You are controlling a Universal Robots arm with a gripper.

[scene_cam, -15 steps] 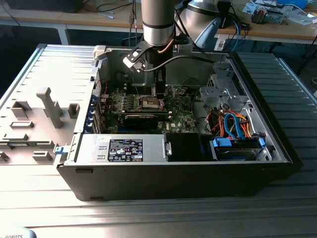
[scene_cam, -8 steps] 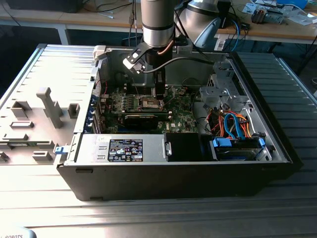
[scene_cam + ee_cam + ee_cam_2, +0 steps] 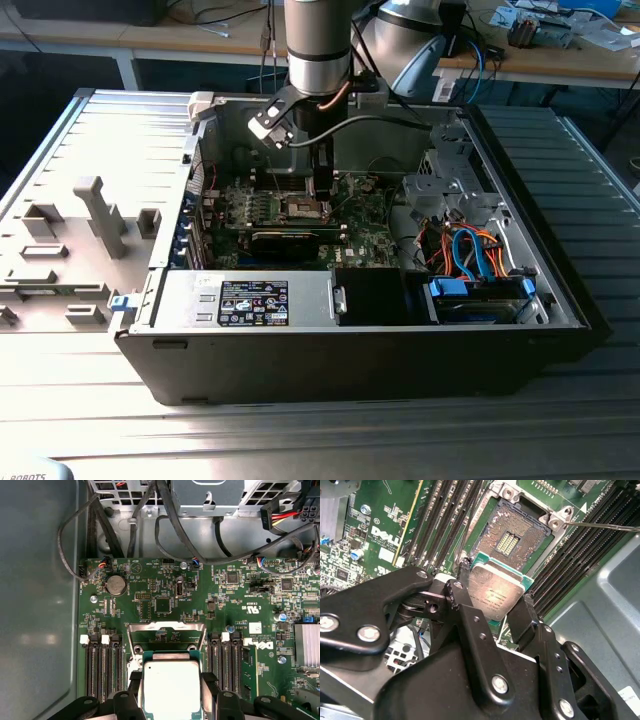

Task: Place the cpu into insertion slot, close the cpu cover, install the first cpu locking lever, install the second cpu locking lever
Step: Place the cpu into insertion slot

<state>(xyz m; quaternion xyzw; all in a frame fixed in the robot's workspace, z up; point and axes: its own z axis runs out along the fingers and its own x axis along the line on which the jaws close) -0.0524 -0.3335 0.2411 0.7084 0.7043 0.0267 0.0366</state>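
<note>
Second wrist view: we find the black two-fingered gripper (image 3: 494,597) clenched on the small, flat, silver-topped square cpu (image 3: 502,587). Its fingers (image 3: 460,582) press on opposite edges of the chip. The cpu hangs just short of the square tan-and-dark insertion slot (image 3: 512,532), whose pin field lies bare and uncovered.

In the first wrist view the cpu (image 3: 171,690) sits between the finger ends over the green motherboard (image 3: 200,585). The thin metal frame of the cpu cover (image 3: 166,626) appears to us lifted open beyond it.

In the exterior view the arm reaches down into the open black computer case (image 3: 350,360), which rests on a ribbed grey metal surface (image 3: 300,430). The gripper (image 3: 320,195) is poised close over the insertion slot (image 3: 303,208).

As we judge it, the work stands at the insertion step. The chip is grasped and brought to the socket but not yet seated. The cover is not yet closed, and neither locking lever is yet installed.
</note>
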